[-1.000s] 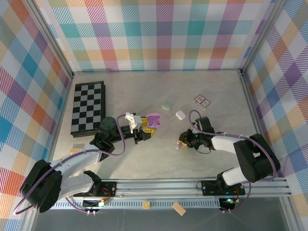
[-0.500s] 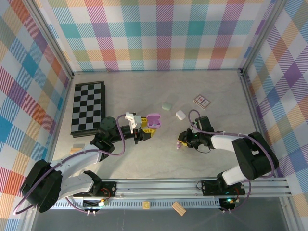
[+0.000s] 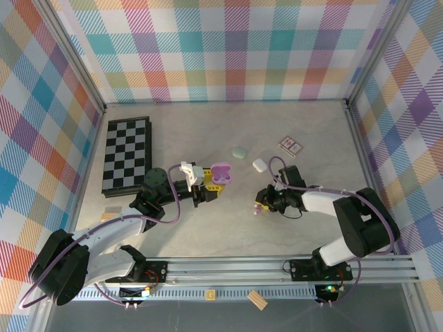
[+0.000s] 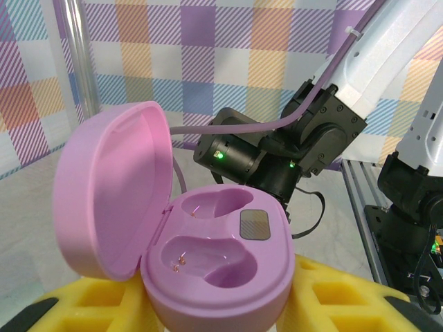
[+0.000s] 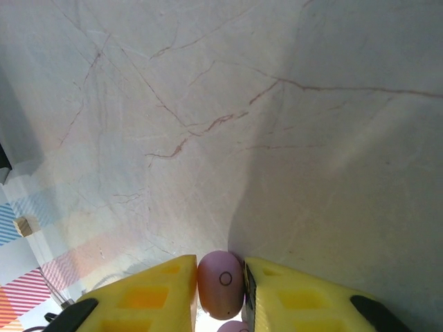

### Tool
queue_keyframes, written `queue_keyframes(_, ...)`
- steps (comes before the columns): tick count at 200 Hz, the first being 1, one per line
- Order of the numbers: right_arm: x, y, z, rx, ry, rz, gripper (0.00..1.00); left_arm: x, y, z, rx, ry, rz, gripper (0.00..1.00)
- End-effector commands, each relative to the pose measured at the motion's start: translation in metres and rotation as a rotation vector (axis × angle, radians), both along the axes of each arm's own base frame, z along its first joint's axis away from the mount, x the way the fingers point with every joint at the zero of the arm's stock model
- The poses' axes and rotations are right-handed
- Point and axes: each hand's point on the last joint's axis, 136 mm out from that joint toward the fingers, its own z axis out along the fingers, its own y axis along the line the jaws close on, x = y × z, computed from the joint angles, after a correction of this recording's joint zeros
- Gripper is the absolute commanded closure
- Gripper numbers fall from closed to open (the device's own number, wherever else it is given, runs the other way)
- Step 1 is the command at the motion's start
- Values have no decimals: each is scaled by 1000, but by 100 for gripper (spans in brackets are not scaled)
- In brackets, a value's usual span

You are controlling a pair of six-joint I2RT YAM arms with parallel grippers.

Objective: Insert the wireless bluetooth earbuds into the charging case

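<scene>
The top view is brightly and evenly lit, with only faint, soft shadows cast on the bench (image 3: 208, 131). In the left wrist view, small glints are seen on the glossy charging case (image 4: 214, 277), which is rendered sharply against a softened wall (image 4: 208, 41). In the right wrist view, a broad soft shadow is thrown across the bench's right half.

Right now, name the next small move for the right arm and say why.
Probably close the right end effector on the lilac earbud between its fingers, to carry it leftward to the open pink charging case held in the left end effector: both wells look empty.
</scene>
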Motion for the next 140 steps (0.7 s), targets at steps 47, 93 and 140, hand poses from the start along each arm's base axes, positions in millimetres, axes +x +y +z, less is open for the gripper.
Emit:
queue_keyframes(47,-9,6,-11,-104,-15,78,80,-3,3,12,-20,-53,-9,61)
queue_keyframes(93,-3,-7,9,-191,-77,54,81,-1,3,10,-18,-55,0,61)
queue_keyframes(140,5,-30,46,-348,-194,33,81,4,1,7,-16,-53,10,61)
